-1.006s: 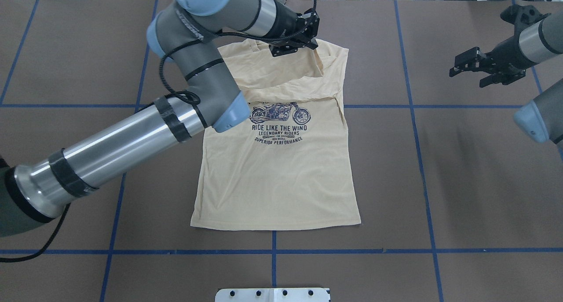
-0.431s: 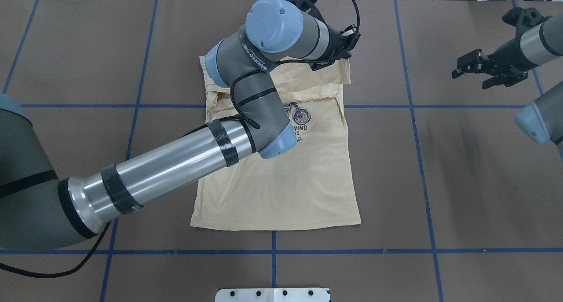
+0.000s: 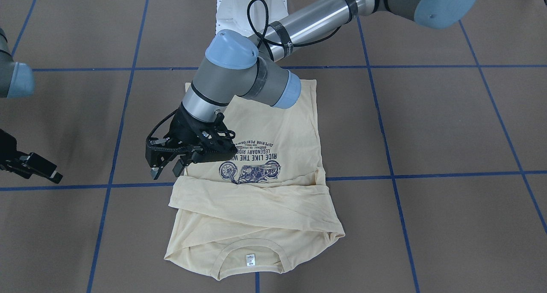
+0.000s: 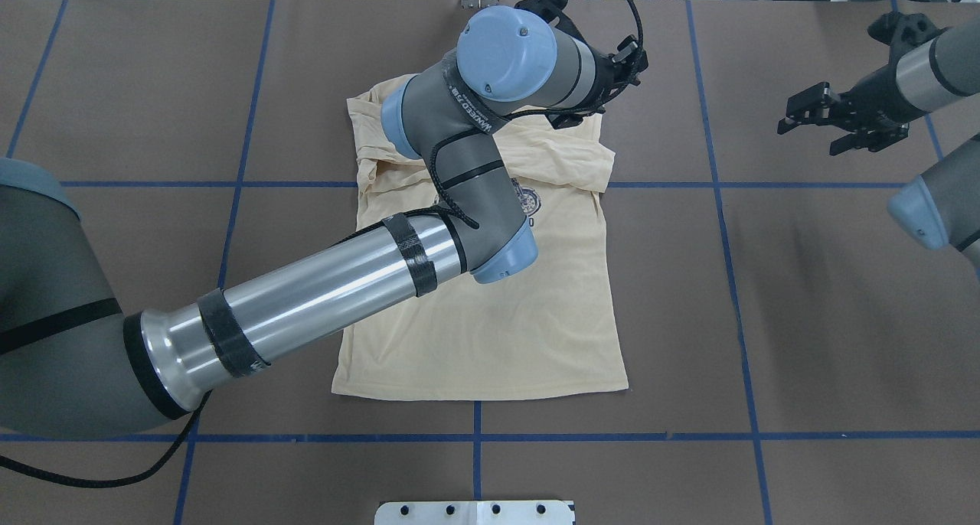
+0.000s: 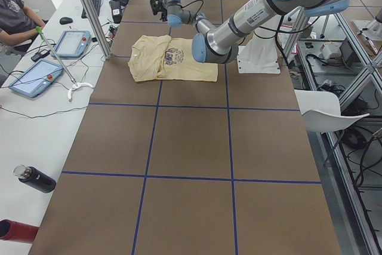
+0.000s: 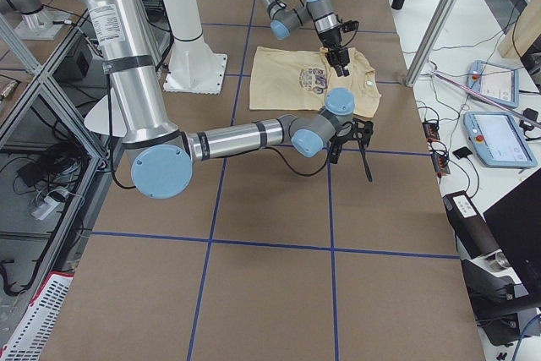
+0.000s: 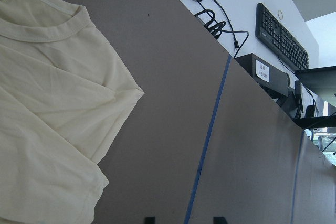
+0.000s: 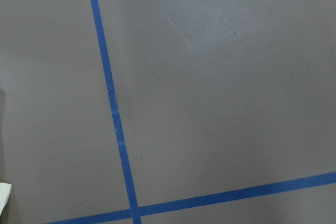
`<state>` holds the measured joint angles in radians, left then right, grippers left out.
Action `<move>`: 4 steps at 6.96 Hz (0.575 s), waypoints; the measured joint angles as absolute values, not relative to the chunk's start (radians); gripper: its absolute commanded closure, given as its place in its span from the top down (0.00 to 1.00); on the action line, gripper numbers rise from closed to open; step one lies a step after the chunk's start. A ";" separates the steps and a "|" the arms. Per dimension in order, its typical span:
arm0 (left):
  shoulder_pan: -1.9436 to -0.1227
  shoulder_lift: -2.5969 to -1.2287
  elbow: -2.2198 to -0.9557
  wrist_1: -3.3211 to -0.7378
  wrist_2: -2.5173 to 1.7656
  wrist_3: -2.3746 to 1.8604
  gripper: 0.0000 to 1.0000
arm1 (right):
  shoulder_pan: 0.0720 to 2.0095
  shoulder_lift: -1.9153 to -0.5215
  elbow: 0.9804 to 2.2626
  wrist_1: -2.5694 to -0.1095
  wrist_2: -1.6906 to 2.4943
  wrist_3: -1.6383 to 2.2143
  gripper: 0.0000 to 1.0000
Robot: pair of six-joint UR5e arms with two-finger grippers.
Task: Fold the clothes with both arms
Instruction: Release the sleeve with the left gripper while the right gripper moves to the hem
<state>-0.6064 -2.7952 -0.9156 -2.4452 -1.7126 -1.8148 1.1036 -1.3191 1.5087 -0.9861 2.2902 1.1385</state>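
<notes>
We start at the left gripper (image 3: 164,171), poised right at the T-shirt's right-hand edge with its jaws slightly open and nothing in them. Its wrist camera backs that up: both fingertips (image 7: 150,220) stand apart over bare brown table (image 4: 842,318), with a yellow shoulder and the collar off to one side. The left arm (image 4: 321,295) reaches in from the left and lies diagonally above the garment, and from overhead its wrist joints hide much of the chest. Under it we see the T-shirt (image 4: 490,334), cream-yellow and lying flat, front up, in the middle of the table. The hem is on the near side by the robot and the collar on the far side. The sleeves (image 3: 252,199) are folded across the upper chest, making a band between the collar and the navy motorcycle print (image 3: 252,167), where "RIDE LIKE THE WIND" can be read. A small white neck label (image 3: 250,259) shows inside the collar. Well away to the right, the right gripper (image 4: 811,131) hovers over bare table, far from the cloth, its fingers parted and carrying nothing. Its own camera shows only brown surface crossed by blue tape (image 8: 113,108).
</notes>
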 measured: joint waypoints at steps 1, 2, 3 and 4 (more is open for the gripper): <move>-0.609 -2.778 -0.948 -2.437 -1.732 -1.808 0.83 | 1.043 -1.318 1.569 -0.985 2.271 1.274 0.99; -0.615 -2.708 -1.044 -2.420 -1.774 -1.799 0.83 | 0.936 -1.319 1.661 -0.985 2.182 1.465 0.99; -0.631 -2.565 -1.225 -2.388 -1.827 -1.763 0.83 | 0.803 -1.323 1.748 -0.990 2.041 1.647 0.99; -0.647 -2.392 -1.443 -2.322 -1.866 -1.679 0.83 | 0.679 -1.328 1.813 -1.002 1.911 1.785 0.98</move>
<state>-0.6466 -2.3923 -1.4428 -2.3223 -1.8660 -1.6792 0.6794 -1.3280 1.8133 -1.0016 1.9114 1.7850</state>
